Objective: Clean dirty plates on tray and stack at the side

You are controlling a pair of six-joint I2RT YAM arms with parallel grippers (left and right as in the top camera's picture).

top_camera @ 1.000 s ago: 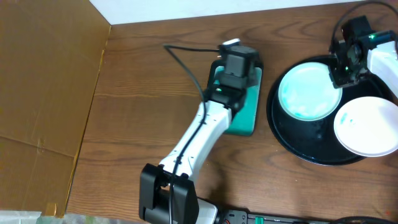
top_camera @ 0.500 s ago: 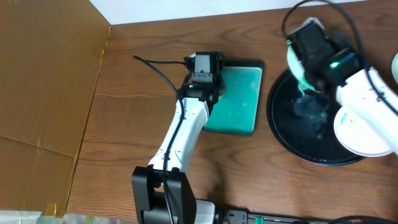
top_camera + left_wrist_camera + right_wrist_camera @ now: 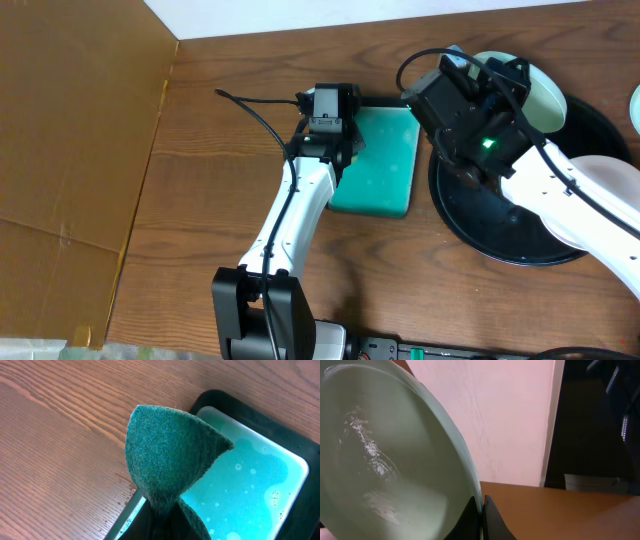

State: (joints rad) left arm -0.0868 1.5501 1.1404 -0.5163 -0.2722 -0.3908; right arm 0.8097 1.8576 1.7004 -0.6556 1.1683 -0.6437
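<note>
Now, right fingers (image 3: 492, 522) pinching aqua plate (image 3: 385, 460) above black tray (image 3: 470, 215), left fingers (image 3: 140, 530) gripping sponge (image 3: 170, 455) over sudsy teal tray (image 3: 220, 399)

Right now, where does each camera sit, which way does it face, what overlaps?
Overhead: above the table, looking down; left arm, right arm, teal tray, black tray.
Left wrist: looks down past left gripper pinching a scouring pad over the teal tray's corner.
Right wrist: looks sideways along right gripper clamping a pale plate.
Shared: overhead shows that plate.

Brown wooden table (image 3: 200, 200), rectangular teal tray (image 3: 385, 160) at centre, round black tray (image 3: 470, 220) just right
</note>
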